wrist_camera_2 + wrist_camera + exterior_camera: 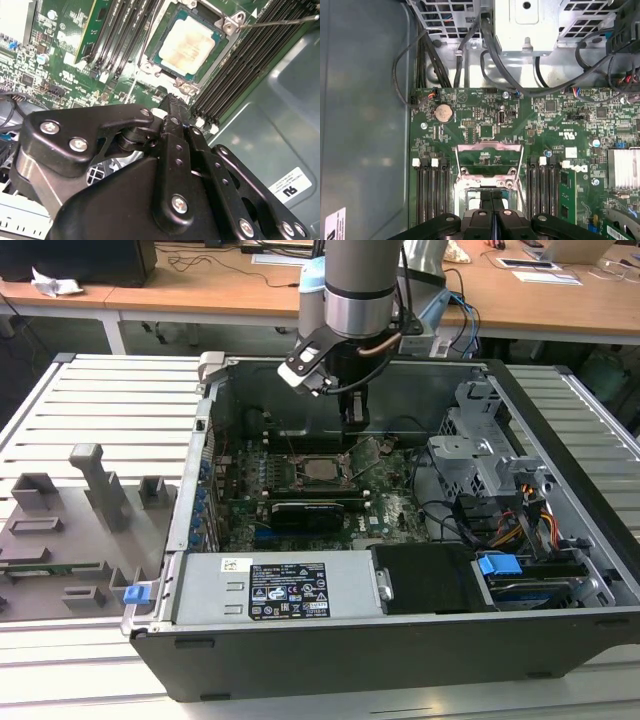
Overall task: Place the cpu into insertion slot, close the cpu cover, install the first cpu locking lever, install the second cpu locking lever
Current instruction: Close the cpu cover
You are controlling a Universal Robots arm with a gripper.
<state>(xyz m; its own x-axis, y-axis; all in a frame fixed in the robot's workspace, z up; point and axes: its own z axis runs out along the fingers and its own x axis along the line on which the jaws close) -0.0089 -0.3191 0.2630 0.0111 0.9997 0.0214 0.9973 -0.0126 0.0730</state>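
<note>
Cpu (187, 45), 1, sits in the 1 insertion slot (227, 25); gripper (170, 102) jaws closed on nothing

A pale, ribbed metal tabletop (100, 400) spreads under even indoor light, with a grey fixture plate (50, 540) of upright blocks at the exterior view's left and wooden desks (200, 295) strewn with papers (545, 277) and blue cables (463, 320) behind.

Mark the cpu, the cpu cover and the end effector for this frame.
cpu (187, 45): second wrist view, centre of its pale metal top.
cpu cover (490, 147): first wrist view, one bar of the frame.
end effector (492, 196): first wrist view, between its closed fingertips.
</note>
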